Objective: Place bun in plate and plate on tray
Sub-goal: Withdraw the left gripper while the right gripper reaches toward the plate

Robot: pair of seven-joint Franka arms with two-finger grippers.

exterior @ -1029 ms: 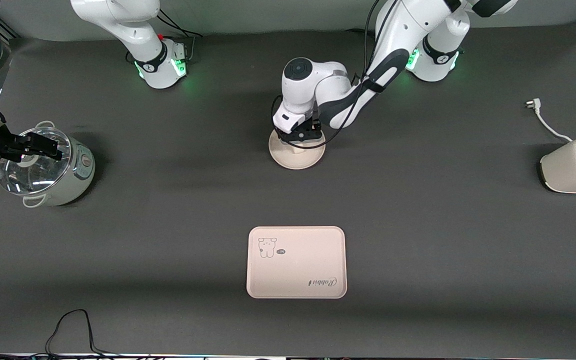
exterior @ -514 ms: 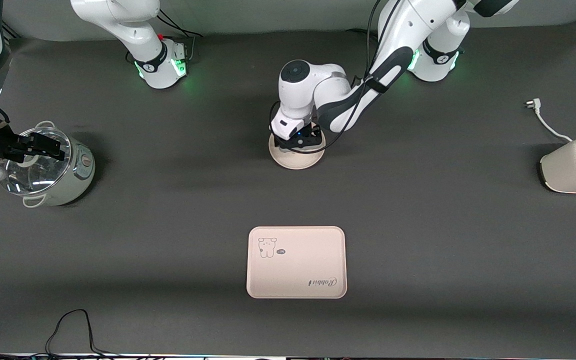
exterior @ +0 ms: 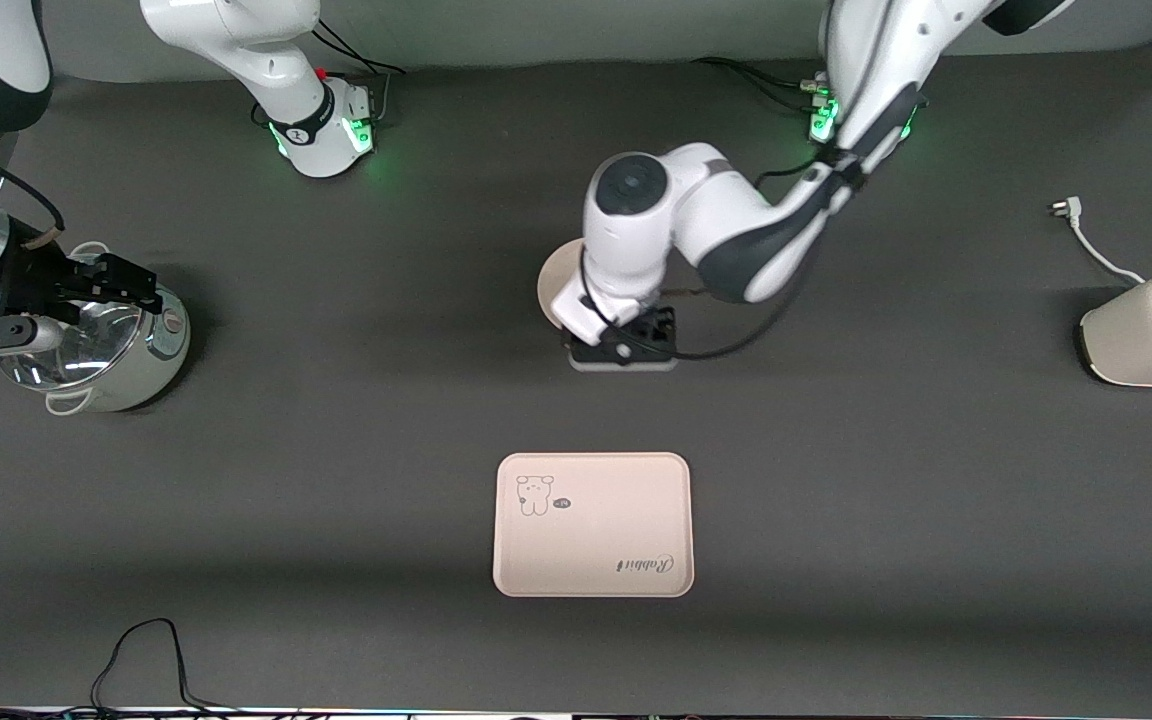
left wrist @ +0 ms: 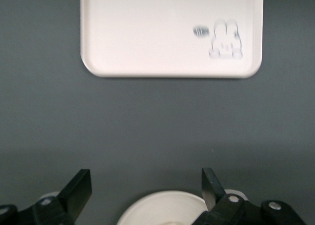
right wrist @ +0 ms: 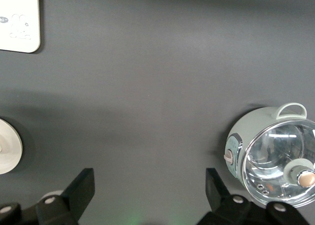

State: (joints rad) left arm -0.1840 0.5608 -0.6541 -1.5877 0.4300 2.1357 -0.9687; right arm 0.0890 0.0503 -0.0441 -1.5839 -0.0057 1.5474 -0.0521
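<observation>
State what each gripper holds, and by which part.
Nothing. The left gripper hangs open above the plate; the right gripper is open beside the pot.

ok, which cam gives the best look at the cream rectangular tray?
Front view: the whole cream rectangular tray shows, with bear drawing and script, on the table nearer the camera than the round plate. Left wrist view cuts off one edge. Right wrist view catches only a corner.

bare cloth between plate, tray
</observation>
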